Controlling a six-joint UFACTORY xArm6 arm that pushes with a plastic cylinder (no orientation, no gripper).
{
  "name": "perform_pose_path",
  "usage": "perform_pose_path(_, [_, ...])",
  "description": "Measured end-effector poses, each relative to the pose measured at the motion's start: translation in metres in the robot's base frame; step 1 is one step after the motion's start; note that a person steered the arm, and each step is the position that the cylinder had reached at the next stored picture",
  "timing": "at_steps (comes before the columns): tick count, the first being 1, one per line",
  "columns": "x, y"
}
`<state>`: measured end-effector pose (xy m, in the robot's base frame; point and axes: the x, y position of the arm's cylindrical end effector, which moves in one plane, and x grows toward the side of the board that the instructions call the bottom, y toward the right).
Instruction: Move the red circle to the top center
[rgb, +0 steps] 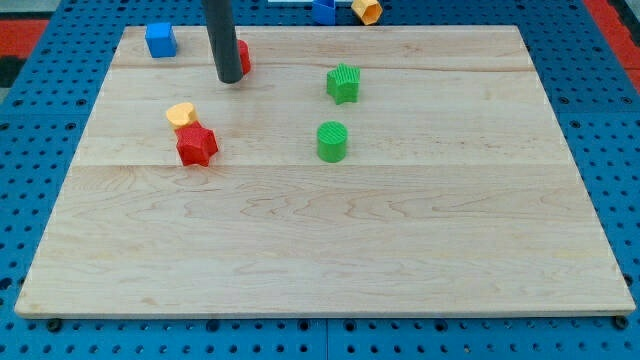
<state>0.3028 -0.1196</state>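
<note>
My tip (230, 79) rests on the pale wooden table (320, 250) near its far left corner, touching the left side of the red plastic circle (243, 56), which it mostly hides. Standing left of the block suits a push rightward along the far edge towards the top centre, so the circle sits short of its goal, I judge. There is no pincer here, only a smooth dark rod, so nothing opens or grips.

The blocks look like matte moulded plastic. A blue cube (160, 40) sits by the far left corner. A red star (197, 145) touches a yellow heart-like piece (181, 114) by the left edge. A ribbed green star (343, 83) and green cylinder (332, 141) stand mid-table, apart from each other
</note>
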Motion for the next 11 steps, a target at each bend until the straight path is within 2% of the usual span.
perform_pose_path(2, [0.009,-0.015])
perform_pose_path(3, [0.003,0.013])
perform_pose_path(4, [-0.016,0.010])
perform_pose_path(6, [-0.017,-0.069])
perform_pose_path(10, [-0.092,0.105])
perform_pose_path(11, [-0.087,0.084])
